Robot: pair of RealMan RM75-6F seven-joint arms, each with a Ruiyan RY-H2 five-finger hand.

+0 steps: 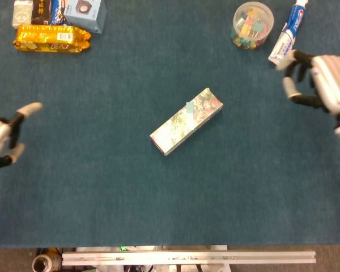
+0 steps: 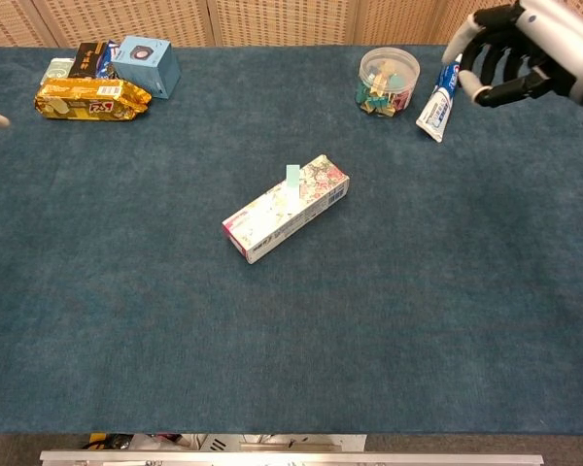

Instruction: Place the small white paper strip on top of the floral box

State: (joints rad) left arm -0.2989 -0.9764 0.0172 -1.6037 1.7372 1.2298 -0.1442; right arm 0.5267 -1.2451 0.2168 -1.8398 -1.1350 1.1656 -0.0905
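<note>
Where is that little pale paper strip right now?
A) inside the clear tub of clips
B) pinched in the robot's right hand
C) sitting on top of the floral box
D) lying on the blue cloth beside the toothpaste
C: the paper strip rests on the upper face of the floral box, and the right hand is away from it, holding nothing.

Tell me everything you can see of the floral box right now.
The floral box is a long, narrow carton, cardboard by the look of it, printed with a pale flower pattern and a pink end face. It lies flat on the blue table cloth near the middle, set diagonally. The small white paper strip rests on its top face toward the far end. No hand touches it.
</note>
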